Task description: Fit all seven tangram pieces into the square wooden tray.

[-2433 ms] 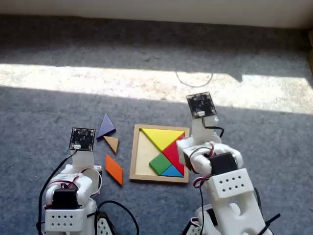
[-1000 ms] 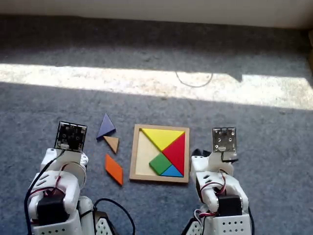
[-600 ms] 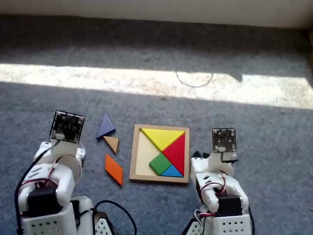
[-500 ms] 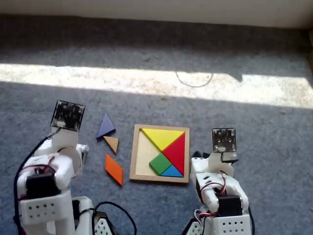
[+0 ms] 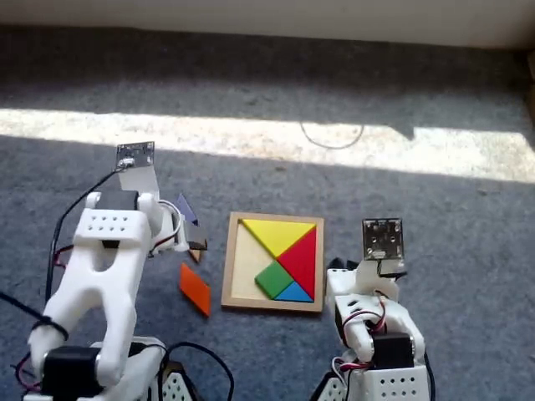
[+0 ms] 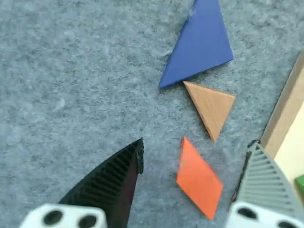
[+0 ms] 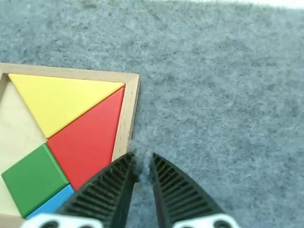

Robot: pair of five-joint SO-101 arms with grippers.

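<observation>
The square wooden tray (image 5: 230, 261) holds a yellow triangle (image 5: 276, 234), a red triangle (image 5: 303, 255), a green square (image 5: 271, 277) and a small blue triangle (image 5: 294, 292). Left of it on the carpet lie a dark blue triangle (image 6: 202, 42), a tan triangle (image 6: 211, 107) and an orange parallelogram (image 6: 199, 178). My left gripper (image 6: 196, 144) hangs open above the orange piece's tip, holding nothing. In the high view the left arm (image 5: 113, 238) covers part of the blue and tan pieces. My right gripper (image 7: 142, 161) is shut and empty, just off the tray's right rim (image 7: 128, 114).
Grey carpet lies all around, with a sunlit band (image 5: 251, 142) beyond the tray. A thin wire loop (image 5: 333, 134) lies in that band. The right arm (image 5: 372, 288) sits folded back, right of the tray.
The right arm drew back from over the tray and then kept still. The left arm rose and stretched forward over the loose pieces left of the tray.
</observation>
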